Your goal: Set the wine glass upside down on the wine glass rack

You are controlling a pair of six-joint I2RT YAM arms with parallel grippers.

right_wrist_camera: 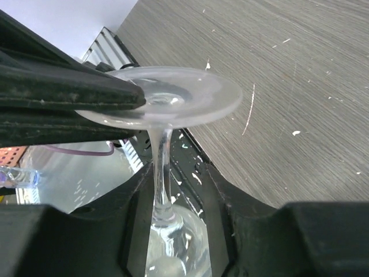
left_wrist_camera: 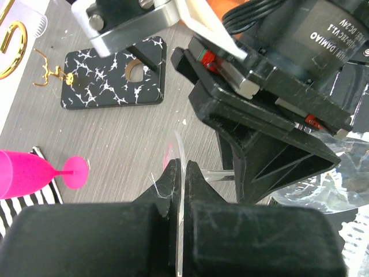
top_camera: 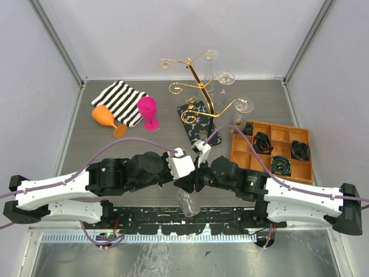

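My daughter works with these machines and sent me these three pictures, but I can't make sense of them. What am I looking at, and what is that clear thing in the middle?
Two robot arms are bolted side by side at a table's near edge. The overhead picture looks down on both; the other two come from cameras on each wrist.

The clear thing is a wine glass. The left gripper is shut on the rim of its flat foot. The right gripper has its fingers either side of the stem, with gaps showing.

On the table are a gold wire wine glass rack already carrying clear glasses, a pink goblet, an orange goblet, a striped cloth and an orange compartment tray.
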